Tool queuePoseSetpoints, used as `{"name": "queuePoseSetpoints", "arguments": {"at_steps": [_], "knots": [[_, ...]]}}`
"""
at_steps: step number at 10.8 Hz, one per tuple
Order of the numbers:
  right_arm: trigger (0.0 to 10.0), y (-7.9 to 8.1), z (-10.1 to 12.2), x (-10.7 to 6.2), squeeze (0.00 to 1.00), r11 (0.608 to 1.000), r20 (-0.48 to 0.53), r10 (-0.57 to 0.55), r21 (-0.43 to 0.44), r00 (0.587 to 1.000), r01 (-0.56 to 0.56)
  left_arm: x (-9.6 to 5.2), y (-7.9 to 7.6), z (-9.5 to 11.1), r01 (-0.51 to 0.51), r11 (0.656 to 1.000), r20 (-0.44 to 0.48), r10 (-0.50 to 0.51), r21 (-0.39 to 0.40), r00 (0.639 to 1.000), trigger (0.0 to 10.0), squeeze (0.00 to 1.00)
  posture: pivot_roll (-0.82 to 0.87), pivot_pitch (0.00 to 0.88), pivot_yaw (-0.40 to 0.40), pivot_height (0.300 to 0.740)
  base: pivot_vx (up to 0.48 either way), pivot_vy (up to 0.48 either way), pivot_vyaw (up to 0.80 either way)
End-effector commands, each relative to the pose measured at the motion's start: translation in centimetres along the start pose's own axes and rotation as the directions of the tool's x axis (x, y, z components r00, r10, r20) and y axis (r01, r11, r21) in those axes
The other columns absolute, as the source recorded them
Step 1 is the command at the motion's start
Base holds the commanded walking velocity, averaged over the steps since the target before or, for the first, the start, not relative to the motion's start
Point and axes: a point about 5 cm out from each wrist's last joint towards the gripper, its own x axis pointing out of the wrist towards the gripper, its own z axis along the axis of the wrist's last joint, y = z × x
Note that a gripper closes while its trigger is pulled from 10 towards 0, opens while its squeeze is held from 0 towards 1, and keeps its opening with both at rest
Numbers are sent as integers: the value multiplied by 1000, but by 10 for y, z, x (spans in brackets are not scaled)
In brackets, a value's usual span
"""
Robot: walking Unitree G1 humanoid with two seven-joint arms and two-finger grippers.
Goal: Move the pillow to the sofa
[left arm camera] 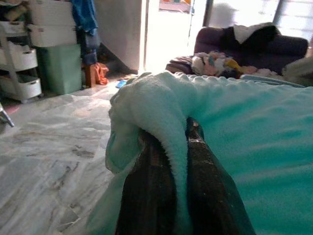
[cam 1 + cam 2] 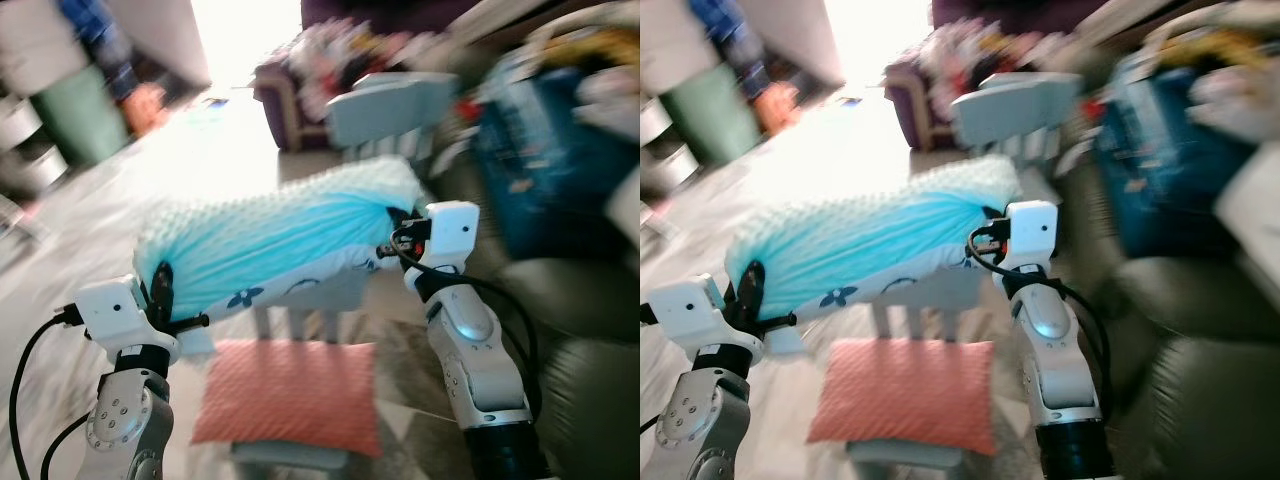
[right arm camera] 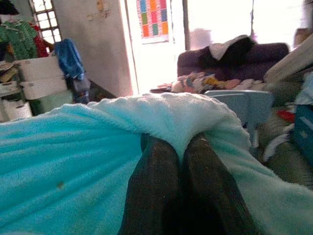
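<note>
A long turquoise fleece pillow (image 2: 270, 235) hangs in the air between my two arms, above a grey chair. My left gripper (image 2: 160, 290) is shut on its left end; in the left wrist view the black fingers (image 1: 151, 196) pinch a fold of the fleece (image 1: 166, 112). My right gripper (image 2: 398, 235) is shut on the right end, and its fingers (image 3: 156, 191) squeeze the fabric too. The dark sofa (image 2: 560, 330) lies low at my right, beside the right arm.
A grey chair (image 2: 300, 320) with a pink patterned cushion (image 2: 290, 390) stands right under the pillow. A second grey chair (image 2: 385, 110) and a purple couch (image 2: 300, 100) piled with clothes are further back. Blue clutter (image 2: 540, 150) sits at the right, storage boxes (image 1: 34, 49) at the left.
</note>
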Motion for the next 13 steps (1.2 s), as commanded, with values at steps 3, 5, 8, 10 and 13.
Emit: {"name": "queuePoseSetpoints", "arguments": {"at_steps": [3, 5, 8, 10, 13], "knots": [[10000, -9, 8, 4, 0, 999, 32, -25, -25, 999, 26, 3, 10, 0, -54, 995, -17, 55, 87, 998, 10000, 0, -142, 0, 80, 740, 0, 0, 0], [10000, -13, 2, 3, 0, 999, -14, -45, -22, 999, 45, 3, 14, -2, -99, 991, -40, 103, 94, 994, 10000, 0, -144, 3, 80, 740, 0, 0, 0], [10000, -24, -9, 3, 0, 987, -106, -161, -47, 981, 156, -4, 17, -8, -70, 997, -50, 68, -43, 996, 10000, 0, -142, 17, 79, 740, 0, 0, 0], [10000, -15, -8, 6, 0, 998, -61, -71, -1, 996, 71, -5, 23, -7, -120, 990, -45, 117, -69, 992, 10000, 0, -142, 23, 76, 740, 0, 0, 0], [10000, -12, -16, 3, 0, 999, -135, -41, 28, 990, 45, -2, 24, -12, -153, 987, -99, 148, -43, 984, 10000, 0, -143, 33, 75, 740, 0, 0, 0]]}}
